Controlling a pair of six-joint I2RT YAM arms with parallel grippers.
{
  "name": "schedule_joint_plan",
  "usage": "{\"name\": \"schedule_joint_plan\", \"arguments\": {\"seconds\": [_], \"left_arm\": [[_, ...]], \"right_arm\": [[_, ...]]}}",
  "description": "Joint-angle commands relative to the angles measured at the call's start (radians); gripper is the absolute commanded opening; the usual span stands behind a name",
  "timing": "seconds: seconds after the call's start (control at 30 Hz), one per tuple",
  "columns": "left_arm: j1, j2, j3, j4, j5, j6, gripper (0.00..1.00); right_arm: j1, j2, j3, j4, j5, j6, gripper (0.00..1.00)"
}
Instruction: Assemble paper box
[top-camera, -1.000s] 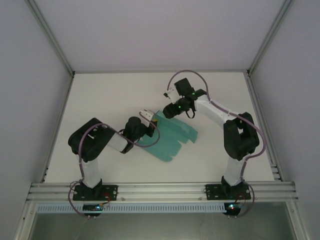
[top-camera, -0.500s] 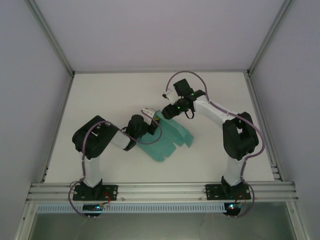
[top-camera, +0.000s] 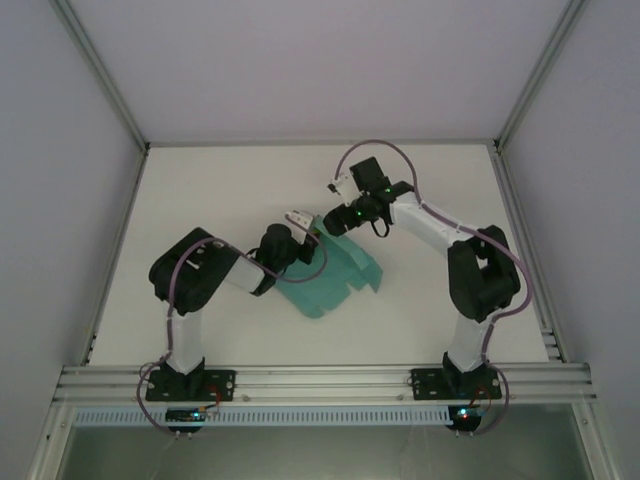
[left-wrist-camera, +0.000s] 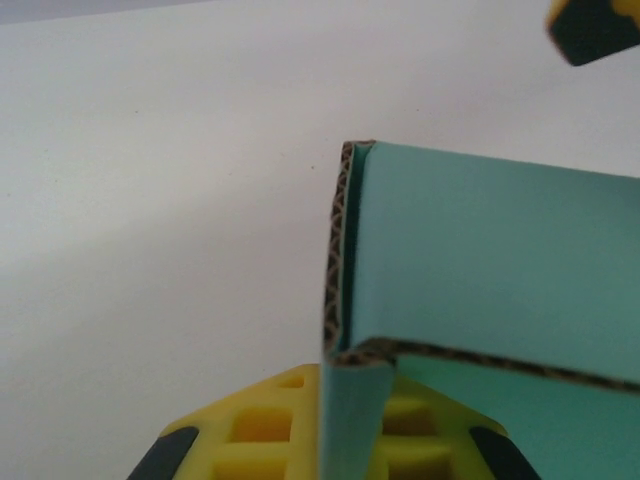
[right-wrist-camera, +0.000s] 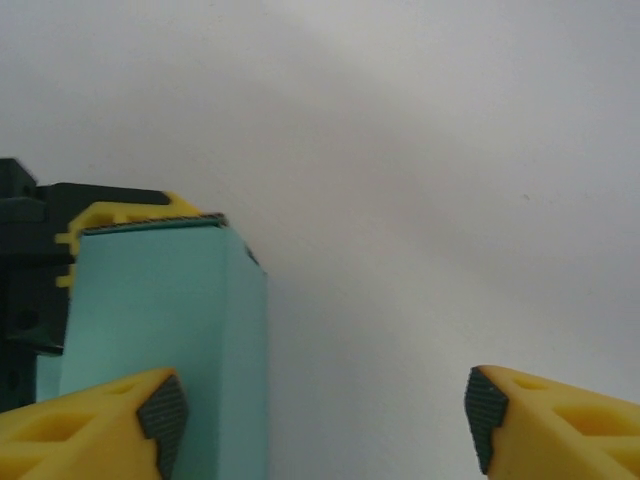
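Left hand (left-wrist-camera: 352, 425) pinches paper box (left-wrist-camera: 480, 260) edge; right hand (right-wrist-camera: 325, 415) wide around its corner; open table (top-camera: 220, 190) beyond.

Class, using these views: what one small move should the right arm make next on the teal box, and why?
Probably close the right gripper on the paper box: its jaws stand open with an upright panel just inside one finger, while the left gripper is shut on a folded wall nearby.

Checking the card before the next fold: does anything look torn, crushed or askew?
Nothing looks damaged. The paper box lies diagonally on the table, half folded, with one flap standing up, pinched in the left gripper. Its cut edges look clean and untorn.
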Motion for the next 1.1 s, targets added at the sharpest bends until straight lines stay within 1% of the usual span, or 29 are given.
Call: {"name": "schedule_joint_plan", "arguments": {"seconds": [0.0,0.07,0.17,0.23,0.33,0.43,0.5,0.57,0.63,0.73,0.77,0.83,0.9,0.97,1.0,1.07], "left_arm": [[0.013,-0.097,-0.049,-0.059,-0.098,-0.107,0.0],[0.017,-0.165,-0.061,-0.143,-0.099,-0.143,0.0],[0.021,-0.26,-0.075,-0.248,-0.088,-0.2,0.0],[0.027,-0.317,-0.077,-0.314,-0.054,-0.226,0.0],[0.028,-0.395,-0.078,-0.417,-0.04,-0.263,0.0],[0.029,-0.449,-0.082,-0.483,-0.014,-0.275,0.0],[0.029,-0.471,-0.096,-0.485,0.014,-0.288,0.0],[0.029,-0.486,-0.1,-0.492,0.032,-0.297,0.0],[0.029,-0.492,-0.089,-0.518,0.011,-0.315,0.0],[0.029,-0.475,-0.053,-0.581,-0.077,-0.342,0.0],[0.028,-0.461,-0.034,-0.62,-0.128,-0.358,0.0],[0.028,-0.425,0.015,-0.715,-0.256,-0.404,0.0],[0.02,-0.388,0.062,-0.811,-0.397,-0.441,0.0],[0.013,-0.349,0.107,-0.905,-0.562,-0.481,0.0],[0.014,-0.331,0.13,-0.954,-0.569,-0.504,0.0],[0.012,-0.305,0.163,-1.026,-0.651,-0.542,0.0]], "right_arm": [[-0.018,-0.164,-0.121,-0.086,0.023,0.067,0.84],[-0.041,-0.303,-0.21,-0.064,0.005,0.107,0.88],[-0.055,-0.501,-0.337,-0.056,-0.09,0.113,0.93],[-0.056,-0.611,-0.409,-0.033,-0.123,0.123,0.93],[-0.054,-0.707,-0.468,-0.032,-0.213,0.127,0.91],[-0.042,-0.721,-0.479,-0.019,-0.242,0.122,0.87],[-0.027,-0.696,-0.465,-0.014,-0.224,0.115,0.8],[-0.009,-0.652,-0.436,-0.013,-0.186,0.11,0.61],[0.009,-0.606,-0.399,-0.026,-0.143,0.106,0.4],[0.05,-0.575,-0.385,-0.005,-0.077,0.095,0.14],[0.067,-0.573,-0.388,0.011,-0.051,0.101,0.08],[0.1,-0.575,-0.396,0.031,0.002,0.117,0.01],[0.135,-0.586,-0.412,0.052,0.081,0.141,0.0],[0.158,-0.603,-0.421,0.058,0.155,0.165,0.0],[0.162,-0.611,-0.427,0.059,0.177,0.173,0.0],[0.165,-0.627,-0.435,0.055,0.206,0.178,0.0]]}}
